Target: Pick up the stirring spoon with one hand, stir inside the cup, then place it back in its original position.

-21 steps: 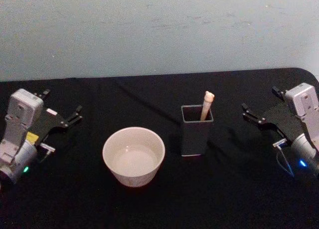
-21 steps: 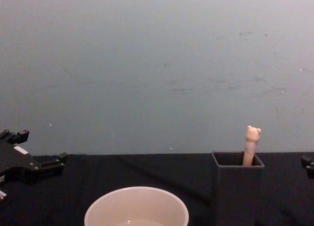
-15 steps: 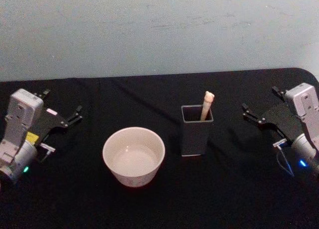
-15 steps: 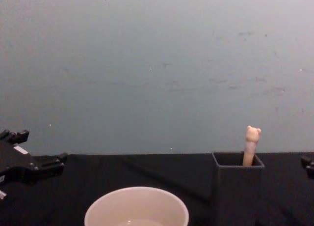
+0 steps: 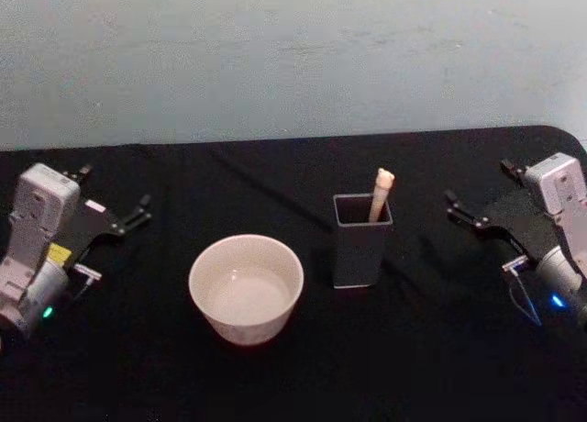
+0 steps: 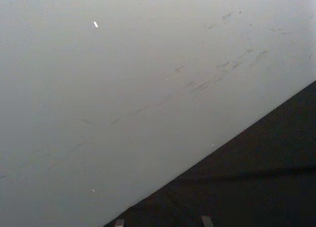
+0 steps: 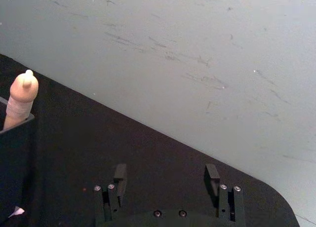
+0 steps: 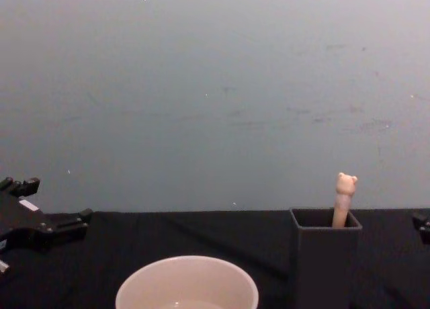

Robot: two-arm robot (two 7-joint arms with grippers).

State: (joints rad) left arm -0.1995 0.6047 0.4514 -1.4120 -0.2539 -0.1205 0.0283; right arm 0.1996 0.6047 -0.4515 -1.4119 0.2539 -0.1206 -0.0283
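Jaws: both pairs stand apart and hold nothing. In the right wrist view the two fingers of the right gripper [image 7: 166, 180] show a wide gap with only black cloth between them. The left gripper [image 5: 115, 191] is likewise spread, out at the table's left edge, well apart from everything.

Task item: the small stirring spoon with a beige handle topped by a tiny bear head [image 5: 380, 191] stands in the tall dark grey square-sectioned holder box [image 5: 359, 257]. Only the upper handle and bear head rise above the rim; the neck and bowl are hidden inside.

Key relation: the spoon's long axis is near vertical, and from the head view it leans a little toward the holder's back right corner. It lies inward of the right gripper, toward the robot's left, with bare black tablecloth [image 5: 275, 183] between them. The wide round cream-coloured cup [image 5: 240, 328] sits just left of the holder, between it and the left gripper. We judge the right arm nearer and better placed. The likely approach closes on the exposed handle above the rim, then lifts straight up along that axis to free the bowl from the holder walls.

Markings: a small yellow sticker [image 5: 60, 254] on the left gripper's body; its print is too small to read. We see no writing on cup or holder.
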